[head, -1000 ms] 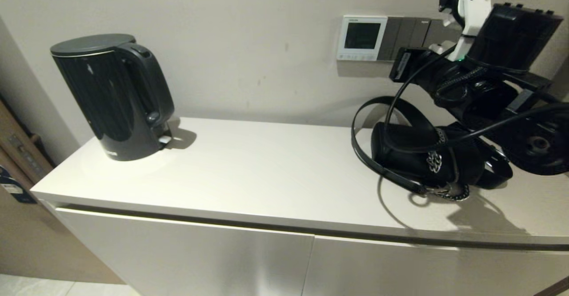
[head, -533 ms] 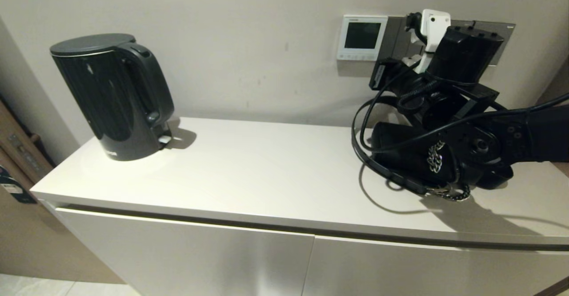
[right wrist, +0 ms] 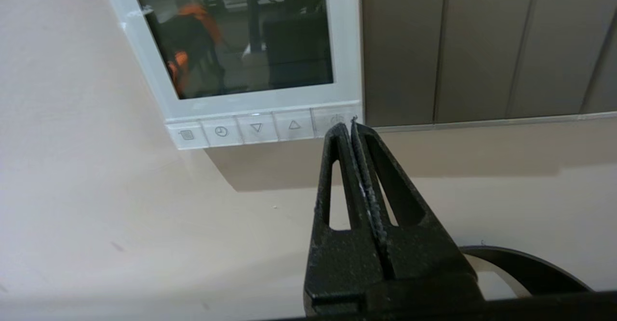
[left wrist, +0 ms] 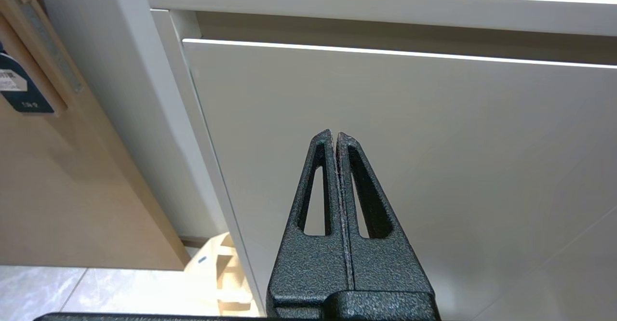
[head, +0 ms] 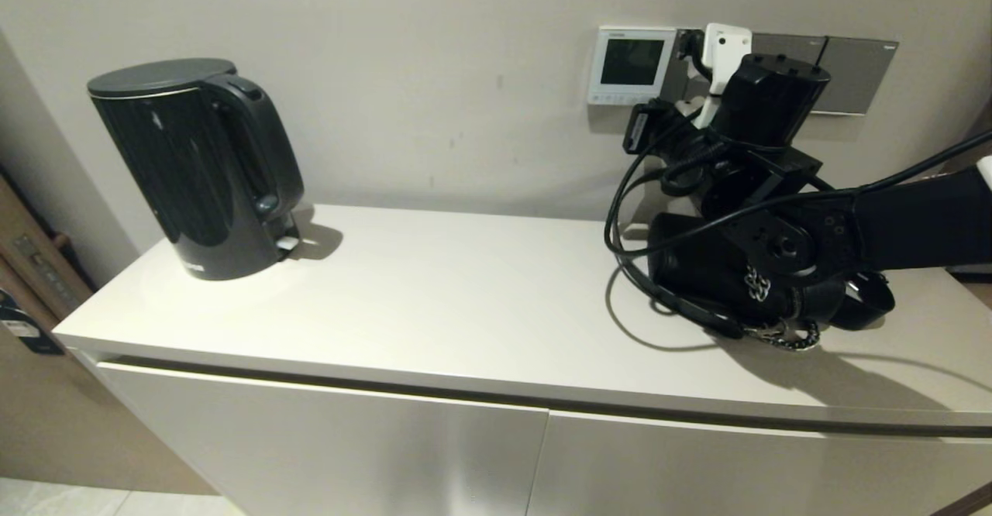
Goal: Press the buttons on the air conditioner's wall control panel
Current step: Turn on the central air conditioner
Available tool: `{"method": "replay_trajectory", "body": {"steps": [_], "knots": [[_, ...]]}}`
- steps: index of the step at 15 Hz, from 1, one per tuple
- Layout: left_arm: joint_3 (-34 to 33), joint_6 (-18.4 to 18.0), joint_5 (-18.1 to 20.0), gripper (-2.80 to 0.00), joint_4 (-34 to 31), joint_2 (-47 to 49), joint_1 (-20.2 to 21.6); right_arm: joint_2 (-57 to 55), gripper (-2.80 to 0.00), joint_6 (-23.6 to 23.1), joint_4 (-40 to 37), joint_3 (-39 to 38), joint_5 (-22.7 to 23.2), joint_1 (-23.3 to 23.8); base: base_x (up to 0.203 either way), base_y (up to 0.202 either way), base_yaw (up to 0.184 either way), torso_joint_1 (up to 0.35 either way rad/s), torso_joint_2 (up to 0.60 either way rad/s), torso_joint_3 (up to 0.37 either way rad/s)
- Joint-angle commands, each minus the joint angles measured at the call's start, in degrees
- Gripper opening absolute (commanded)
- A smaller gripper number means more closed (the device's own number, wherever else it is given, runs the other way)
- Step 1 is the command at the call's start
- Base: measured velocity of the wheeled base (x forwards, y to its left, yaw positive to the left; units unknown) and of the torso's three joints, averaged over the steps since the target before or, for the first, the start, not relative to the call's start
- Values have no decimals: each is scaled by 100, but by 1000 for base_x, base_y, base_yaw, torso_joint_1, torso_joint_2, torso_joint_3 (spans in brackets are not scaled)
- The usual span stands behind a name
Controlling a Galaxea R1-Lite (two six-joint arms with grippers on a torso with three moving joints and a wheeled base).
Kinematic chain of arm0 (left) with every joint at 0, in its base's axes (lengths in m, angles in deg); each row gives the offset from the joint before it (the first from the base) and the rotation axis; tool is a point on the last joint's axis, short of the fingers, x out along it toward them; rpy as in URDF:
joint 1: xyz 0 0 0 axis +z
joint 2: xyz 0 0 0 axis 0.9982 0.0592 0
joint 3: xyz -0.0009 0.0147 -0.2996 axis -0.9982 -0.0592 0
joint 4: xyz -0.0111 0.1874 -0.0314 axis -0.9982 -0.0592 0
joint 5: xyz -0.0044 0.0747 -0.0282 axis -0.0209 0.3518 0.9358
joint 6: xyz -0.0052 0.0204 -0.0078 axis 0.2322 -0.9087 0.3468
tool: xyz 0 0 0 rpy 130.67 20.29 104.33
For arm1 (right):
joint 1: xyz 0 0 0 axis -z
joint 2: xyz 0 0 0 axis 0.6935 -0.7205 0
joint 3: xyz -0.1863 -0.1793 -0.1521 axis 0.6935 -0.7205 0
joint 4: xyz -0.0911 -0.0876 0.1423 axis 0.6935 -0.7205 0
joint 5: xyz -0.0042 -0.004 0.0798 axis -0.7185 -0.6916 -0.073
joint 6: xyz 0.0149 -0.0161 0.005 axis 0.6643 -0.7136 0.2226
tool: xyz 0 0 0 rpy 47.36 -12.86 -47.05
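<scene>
at panel's end key | right pincer point(right wrist: 346, 127) closed (empty) | tips at the buttons point(right wrist: 260, 129) | left pincer point(left wrist: 335, 137) closed, parked

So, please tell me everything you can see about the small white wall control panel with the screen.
The wall control panel is a square white plastic frame mounted flat on the beige wall, directly beside grey switch plates. Its glossy screen is dark, showing only reflections. Below runs a strip of five pale buttons: menu, clock, down arrow, up arrow, power. The right claw, shut, points its tips at the power button; contact cannot be confirmed.
</scene>
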Motion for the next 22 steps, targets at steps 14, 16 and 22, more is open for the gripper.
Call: {"method": "replay_trajectory", "body": {"steps": [14,16,22], "knots": [[0,0,0,-280,-2,9,1,-202,-280,-4,388,168,100,-16,0,0,0,0,0,0],[0,0,0,-280,-2,9,9,-147,-280,-12,388,141,100,-17,0,0,0,0,0,0],[0,0,0,-280,-2,9,4,-172,-280,-13,388,124,91,-61,0,0,0,0,0,0]]}}
